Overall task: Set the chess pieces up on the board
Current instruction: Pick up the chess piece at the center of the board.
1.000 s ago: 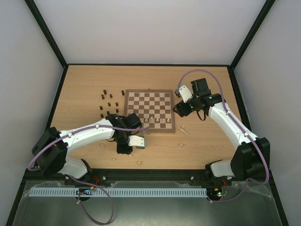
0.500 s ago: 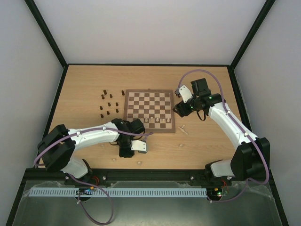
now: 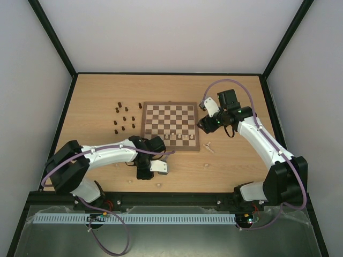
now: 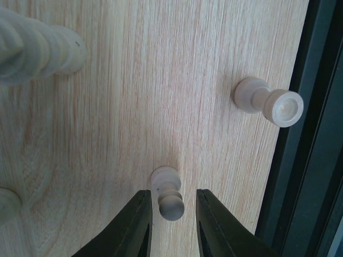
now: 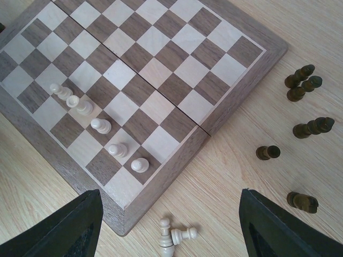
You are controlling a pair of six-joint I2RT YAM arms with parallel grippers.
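Observation:
The board [image 3: 169, 104] lies mid-table with several pale chess pieces [image 3: 179, 137] along its near rows. Dark pieces [image 3: 124, 119] stand on the tabletop to its left. My left gripper [image 3: 143, 172] is low over the tabletop, nearer than the board's near left corner. In the left wrist view its fingers [image 4: 140, 214] flank an upright pale pawn [image 4: 169, 197], with a thin gap on each side. My right gripper [image 3: 206, 124] hangs wide open above the board's right side, holding nothing; the right wrist view shows the board's rim [image 5: 244, 85] and the pale row [image 5: 99, 126].
Two pale pieces [image 5: 174, 235] lie tipped off the board's corner, and dark pieces [image 5: 303, 85] stand beyond it. Near the left gripper a pale rook stands upright by the black table edge [image 4: 300, 160], and a taller pale piece [image 4: 37, 48] lies farther off.
My left gripper has moved toward the table's near edge and its jaws have narrowed around the pale pawn. The right arm has not moved.

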